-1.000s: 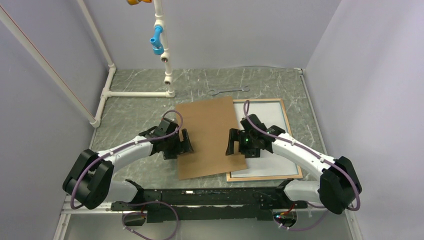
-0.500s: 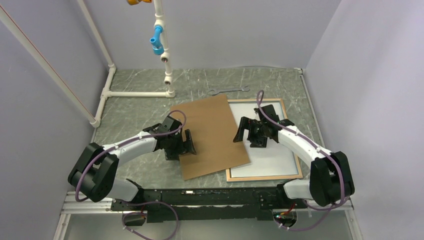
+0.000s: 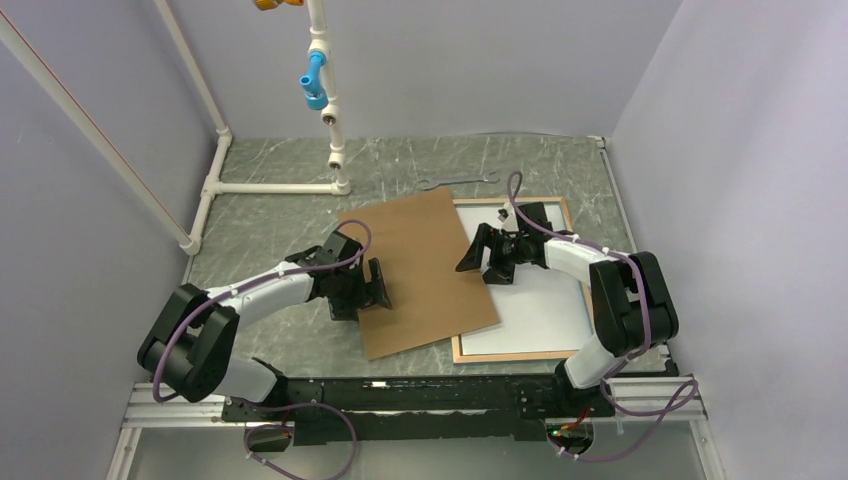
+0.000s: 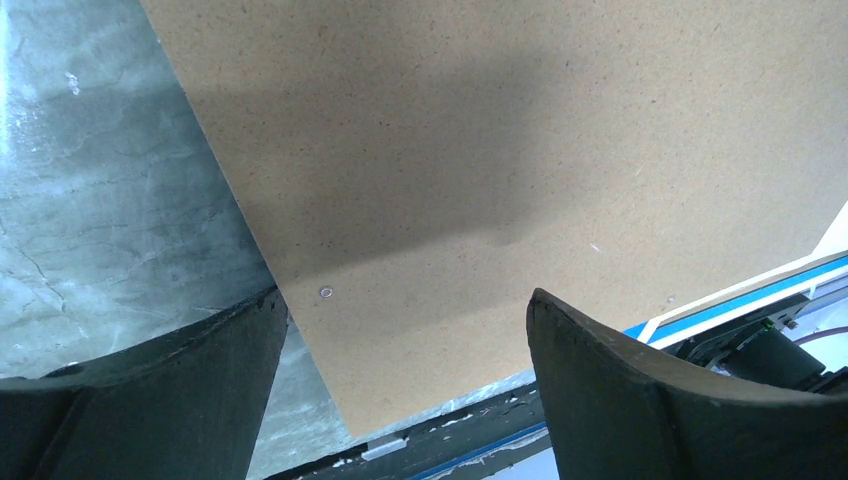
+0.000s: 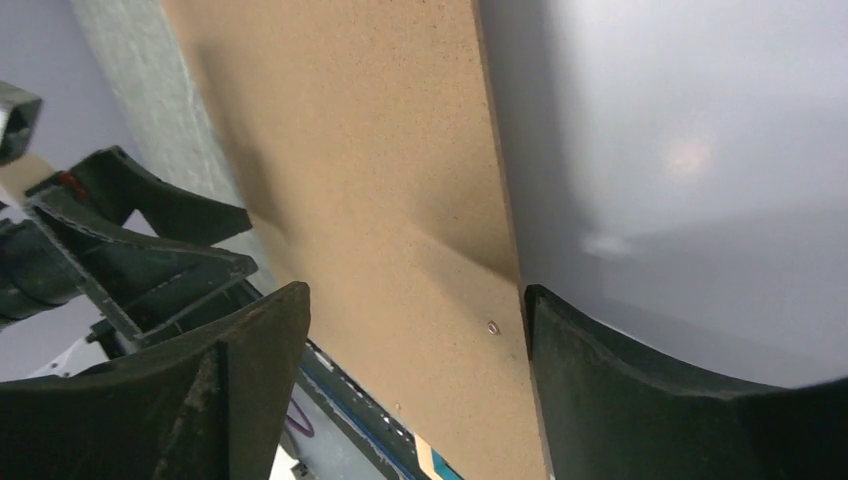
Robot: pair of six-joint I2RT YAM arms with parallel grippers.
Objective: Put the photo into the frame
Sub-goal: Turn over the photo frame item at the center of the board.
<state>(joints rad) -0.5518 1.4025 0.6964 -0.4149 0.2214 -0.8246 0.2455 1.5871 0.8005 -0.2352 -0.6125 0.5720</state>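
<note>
The frame lies at the right with its pale tan back up. A white sheet fills it; I cannot tell if this is the photo's reverse, and no mountain picture shows. A plain brown backing board lies slanted in the middle, its right edge over the frame's left side. My left gripper is open over the board's left edge. My right gripper is open and straddles the board's right edge, with the board on one side and the white sheet on the other.
A metal wrench lies on the marbled table behind the board. A white pipe stand with a blue fitting rises at the back left. Grey walls close in both sides and the back.
My right arm has folded back and its gripper has moved further back to the board's right edge. The board has turned slightly. My left gripper shifted a little right, then held still.
</note>
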